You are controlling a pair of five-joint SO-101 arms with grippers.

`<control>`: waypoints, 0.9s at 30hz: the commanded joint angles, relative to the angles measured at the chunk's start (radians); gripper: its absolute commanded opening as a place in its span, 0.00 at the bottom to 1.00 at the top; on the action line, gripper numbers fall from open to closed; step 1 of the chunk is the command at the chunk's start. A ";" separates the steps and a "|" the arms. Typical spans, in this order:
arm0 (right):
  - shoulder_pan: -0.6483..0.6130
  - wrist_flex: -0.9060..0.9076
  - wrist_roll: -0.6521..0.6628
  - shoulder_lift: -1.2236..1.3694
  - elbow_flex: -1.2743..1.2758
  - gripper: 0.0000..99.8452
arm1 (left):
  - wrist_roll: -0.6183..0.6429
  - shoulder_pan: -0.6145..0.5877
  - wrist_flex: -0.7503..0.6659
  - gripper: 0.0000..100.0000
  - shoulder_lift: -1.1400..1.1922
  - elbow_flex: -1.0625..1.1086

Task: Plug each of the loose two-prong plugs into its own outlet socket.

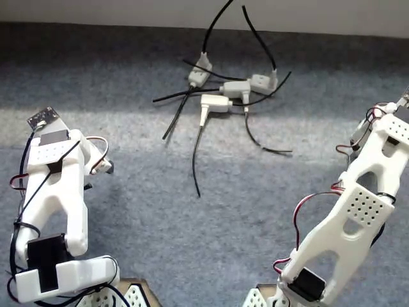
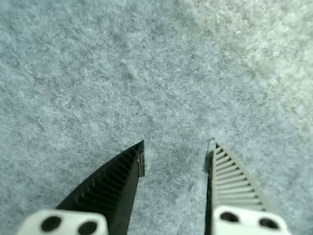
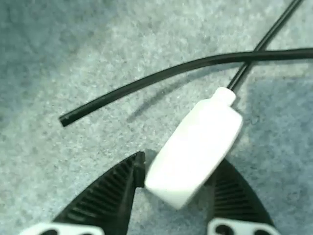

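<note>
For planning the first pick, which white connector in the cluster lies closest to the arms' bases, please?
The angled connector, its cable trailing forward; the rest sit behind it.

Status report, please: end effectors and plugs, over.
Left end effector open, empty. Right end effector closing on white plug. Remaining connectors tangled, black cords crossing.

A plug (image 3: 195, 147) sits between the right hand's open fingers; the other plugs (image 1: 215, 102) lie clustered far-centre on the carpet (image 1: 160, 211)
</note>
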 commanded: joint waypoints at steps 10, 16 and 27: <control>-0.082 0.361 0.005 -0.097 -0.392 0.05 | 0.002 0.018 -0.009 0.21 -0.031 -0.008; -0.194 0.358 0.130 -0.255 -0.217 0.04 | 0.002 0.018 -0.009 0.21 -0.033 -0.008; -0.441 0.357 0.061 -0.837 0.598 0.04 | 0.002 0.018 -0.009 0.21 -0.033 -0.010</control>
